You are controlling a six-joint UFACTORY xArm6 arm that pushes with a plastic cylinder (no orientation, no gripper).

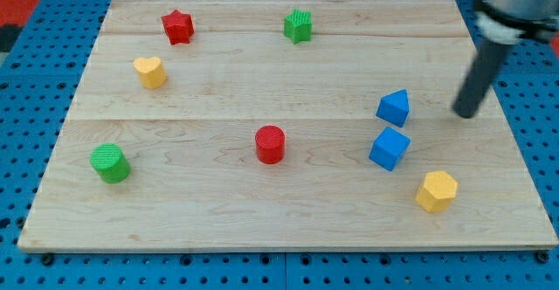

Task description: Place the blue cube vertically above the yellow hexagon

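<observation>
Wooden bench (262, 211) on blue pegboard. We see blue cube (389, 148) at view's right, turned corner-on toward view's bottom; no long axis we can make out. Yellow hexagon (436, 190) just beside it, down-right, apart. Blue pointed block (394, 107) just above cube. My tip (465, 113) right of that block, well clear of cube. No hand on rod, nothing gripped. Elsewhere: red cylinder (270, 144), green cylinder (110, 163), yellow heart (150, 72), red star (177, 27), green star (298, 26).
</observation>
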